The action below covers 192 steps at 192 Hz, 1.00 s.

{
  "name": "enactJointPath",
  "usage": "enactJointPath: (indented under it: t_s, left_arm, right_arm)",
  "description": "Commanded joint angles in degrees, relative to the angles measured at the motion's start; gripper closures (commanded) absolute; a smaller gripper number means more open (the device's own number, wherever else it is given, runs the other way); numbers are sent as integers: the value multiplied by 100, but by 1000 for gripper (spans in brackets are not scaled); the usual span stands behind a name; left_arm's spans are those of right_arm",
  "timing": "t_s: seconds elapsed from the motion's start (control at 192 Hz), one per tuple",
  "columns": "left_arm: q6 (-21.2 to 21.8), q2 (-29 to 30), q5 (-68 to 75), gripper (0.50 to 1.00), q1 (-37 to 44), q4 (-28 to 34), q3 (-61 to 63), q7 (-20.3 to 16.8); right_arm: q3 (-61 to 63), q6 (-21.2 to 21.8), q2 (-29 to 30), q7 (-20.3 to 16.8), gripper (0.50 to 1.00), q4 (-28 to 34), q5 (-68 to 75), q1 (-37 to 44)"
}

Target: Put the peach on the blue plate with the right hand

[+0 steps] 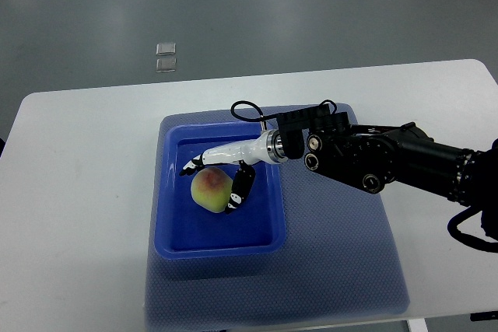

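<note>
1. Reaching in from the picture's right edge, the right arm (389, 159) stretched leftward across the white surface (85, 192), its black forearm ending in a white hand (222, 172) over the blue plate (175, 242).
2. The right hand was clasped around the peach (210, 190): one black-tipped finger (192, 166) lay along the fruit's far upper edge, and another finger (239, 190) curled down against its right side.
3. The peach sat inside the plate's recessed well, in its middle, a little toward the far side; whether it rested on the plate floor or was held just above it could not be told.
4. The fruit was nearly round, so its long axis was faint; it seemed slightly wider from upper left to lower right. Its reddish blush faced up toward the camera, with the yellow-green skin around the rim. No stem end could be made out.
5. The plate was a deep, rectangular tray with rounded corners, its long side running away from the robot, and it stood on the left part of a blue textured mat (342, 270).
6. Two small clear squares (166, 56) lay on the grey floor beyond the surface's far edge.
</note>
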Motion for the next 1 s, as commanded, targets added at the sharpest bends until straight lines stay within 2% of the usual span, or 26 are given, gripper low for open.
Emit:
enactJointPath:
  t_s: [0.0, 0.047, 0.052, 0.12, 0.172, 0.177, 0.24, 0.365, 0.427, 0.479, 0.531, 0.536, 0.557, 0.693, 0.865, 0.995]
  left_arm:
    - [-4, 0, 0, 500, -4, 16, -8, 0]
    - [-4, 0, 0, 500, -4, 16, -8, 0]
    - [-4, 0, 0, 500, -4, 16, -8, -9]
    - [-4, 0, 0, 500, -4, 24, -8, -9]
    - [-4, 0, 0, 500, -4, 24, -8, -9]
    - [-4, 0, 0, 500, -4, 24, 1, -9]
    - [-4, 0, 0, 500, -4, 7, 1, -9]
    - [-4, 0, 0, 500, -4, -20, 9, -9]
    - [-4, 0, 0, 500, -4, -20, 9, -9]
    - [-4, 0, 0, 500, 5, -20, 9, 0]
    - [-4, 0, 0, 500, 5, -20, 9, 0]
    - [-4, 0, 0, 500, -4, -20, 9, -9]
    - [-4, 0, 0, 500, -4, -20, 9, -9]
    - [-4, 0, 0, 500, 5, -20, 1, -9]
    - [-4, 0, 0, 500, 5, -37, 9, -9]
    - [-4, 0, 0, 500, 5, -28, 9, -9]
  right_arm:
    - [290, 69, -89, 42, 566, -13, 133, 13]
    - [290, 69, -89, 42, 566, -13, 134, 13]
    - [543, 217, -141, 33, 566, -30, 395, 4]
    - [940, 587, -255, -11, 566, -135, 950, -13]
    - [941, 588, -256, -11, 566, -136, 951, -13]
    - [1280, 884, -351, -19, 566, -275, 1465, -22]
    - [1661, 1001, -379, -28, 566, -443, 2093, -92]
    - [2232, 975, -440, -37, 566, -557, 3121, -532]
    - [2268, 975, -458, -37, 566, -566, 3175, -550]
    - [2558, 817, -572, -37, 566, -882, 3710, -751]
    - [2558, 817, -572, -37, 566, -883, 3711, -752]
    - [2654, 782, -572, -37, 568, -1144, 4094, -891]
    - [2672, 790, -572, -37, 568, -1234, 4281, -954]
    - [2663, 834, -598, -55, 568, -1401, 5179, -1235]
    - [2672, 781, -739, -520, 566, -1577, 6171, -1446]
    - [2681, 773, -765, -503, 566, -1603, 6418, -1613]
